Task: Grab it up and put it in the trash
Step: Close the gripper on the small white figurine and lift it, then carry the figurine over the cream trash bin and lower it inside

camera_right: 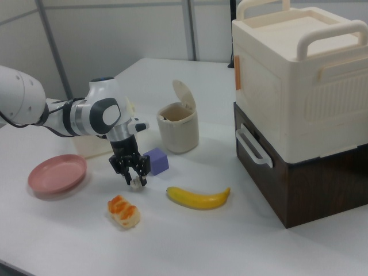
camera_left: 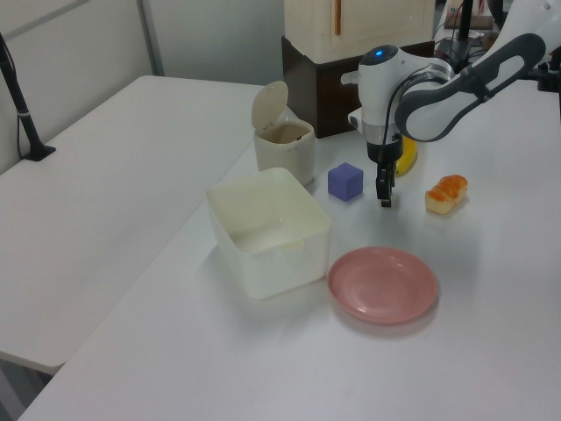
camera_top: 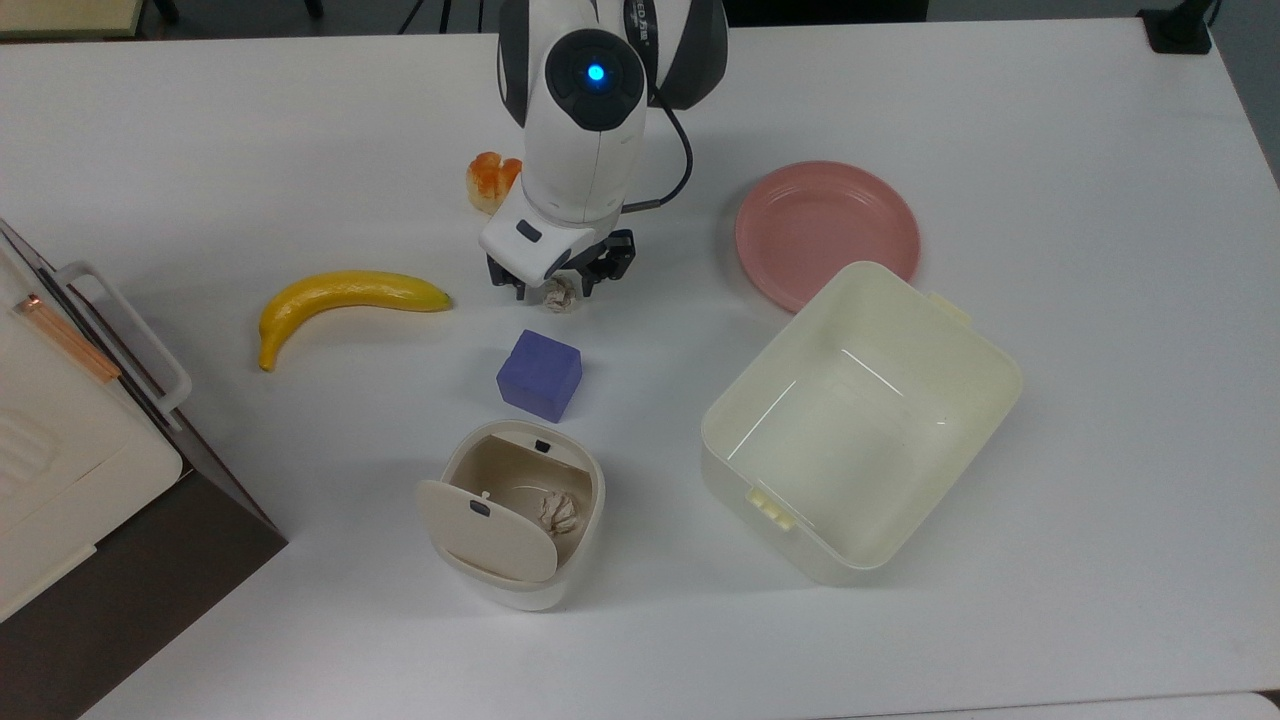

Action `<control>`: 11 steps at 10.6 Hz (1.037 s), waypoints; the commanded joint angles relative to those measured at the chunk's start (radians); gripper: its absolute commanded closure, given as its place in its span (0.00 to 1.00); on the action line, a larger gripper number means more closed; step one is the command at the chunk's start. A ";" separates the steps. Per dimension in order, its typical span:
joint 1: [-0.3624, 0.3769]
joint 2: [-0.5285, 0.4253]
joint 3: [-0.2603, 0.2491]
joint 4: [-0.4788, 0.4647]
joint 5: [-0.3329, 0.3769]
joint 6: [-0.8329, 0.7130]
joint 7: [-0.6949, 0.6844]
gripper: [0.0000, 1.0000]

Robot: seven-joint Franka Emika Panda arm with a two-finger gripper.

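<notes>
The small crumpled off-white paper ball point(camera_top: 561, 293) lies on the white table just behind the purple cube point(camera_top: 540, 375). My gripper point(camera_top: 556, 288) points straight down over it, its dark fingers closing around the ball from both sides; the right view has the ball point(camera_right: 136, 183) between the fingertips at table level. The trash point(camera_top: 590, 520), a small rounded beige bin with its flap lid tipped open, stands in front of the cube, and another paper wad point(camera_top: 558, 512) lies inside it. In the left view, my gripper point(camera_left: 384, 198) hides the ball.
A banana point(camera_top: 340, 295) lies at the top view's left of the gripper, an orange bread piece point(camera_top: 490, 178) behind it. A pink plate point(camera_top: 825, 230) and a cream rectangular tub point(camera_top: 980, 350) sit at the top view's right. A large cream-and-brown box point(camera_top: 60, 430) fills the left edge.
</notes>
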 commanded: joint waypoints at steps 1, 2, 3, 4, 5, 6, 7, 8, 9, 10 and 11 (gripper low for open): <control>0.001 0.009 0.001 0.018 -0.045 0.006 0.061 0.91; 0.000 0.009 0.001 0.020 -0.053 0.006 0.052 1.00; -0.001 0.006 0.002 0.026 -0.053 0.006 0.035 1.00; 0.001 0.000 0.002 0.065 -0.047 -0.003 0.044 1.00; 0.006 -0.014 0.002 0.133 -0.032 -0.023 0.056 1.00; 0.003 -0.031 0.004 0.196 -0.016 -0.058 0.084 1.00; 0.000 -0.035 0.004 0.251 0.043 -0.063 0.085 1.00; -0.007 -0.037 0.002 0.288 0.109 -0.063 0.087 1.00; -0.013 -0.035 -0.004 0.313 0.157 -0.057 0.128 1.00; -0.016 -0.022 -0.009 0.329 0.165 -0.039 0.233 1.00; -0.022 0.016 -0.012 0.386 0.154 0.007 0.342 1.00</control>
